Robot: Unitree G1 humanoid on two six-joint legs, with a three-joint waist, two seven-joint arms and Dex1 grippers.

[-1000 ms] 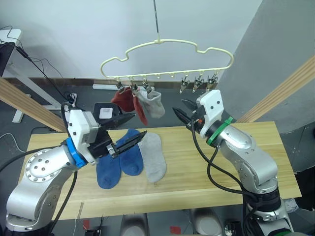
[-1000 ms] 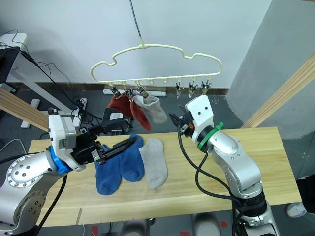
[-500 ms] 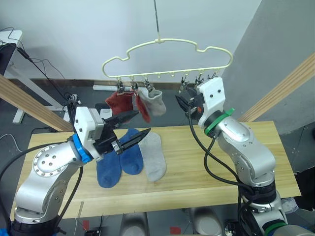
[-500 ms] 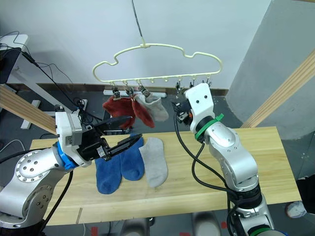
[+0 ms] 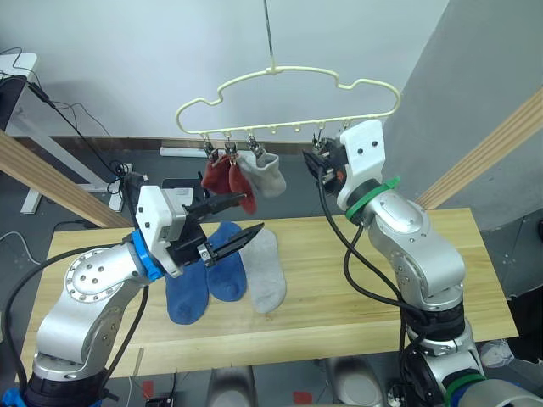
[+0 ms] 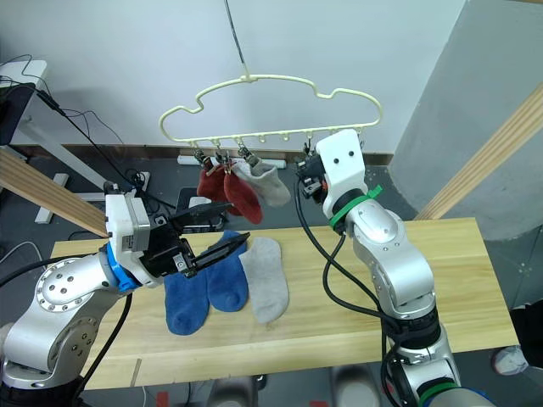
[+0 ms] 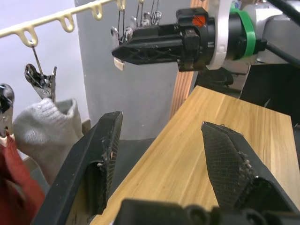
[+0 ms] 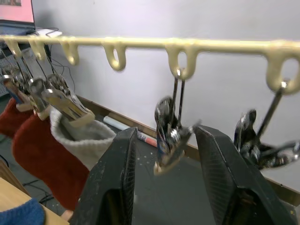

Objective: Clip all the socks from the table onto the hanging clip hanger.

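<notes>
The cream-yellow clip hanger [image 5: 288,83] hangs above the table [image 5: 356,297]. Two rust red socks [image 5: 225,176] and one light grey sock [image 5: 268,175] hang from its clips on my left. On the wood lie two blue socks [image 5: 208,284] and a light grey sock [image 5: 265,271], side by side. My left gripper [image 5: 253,211] is open and empty, hovering above the blue socks just below the hanging ones. My right gripper [image 8: 166,133] is open, raised to the hanger, its fingers [image 8: 110,187] either side of a bare metal clip [image 8: 169,136] without pressing it.
Thick wooden frame bars slant past the table on the left [image 5: 51,182] and right [image 5: 484,157]. A grey panel [image 5: 475,76] stands behind my right arm. Two more bare clips [image 8: 258,136] hang beside the one between my fingers. Cables and boxes lie on the floor behind the table.
My right gripper rose a little, from near the hanger to the bare clips of the hanger. My left gripper moved a little sideways, still open. The hanging socks swung.
</notes>
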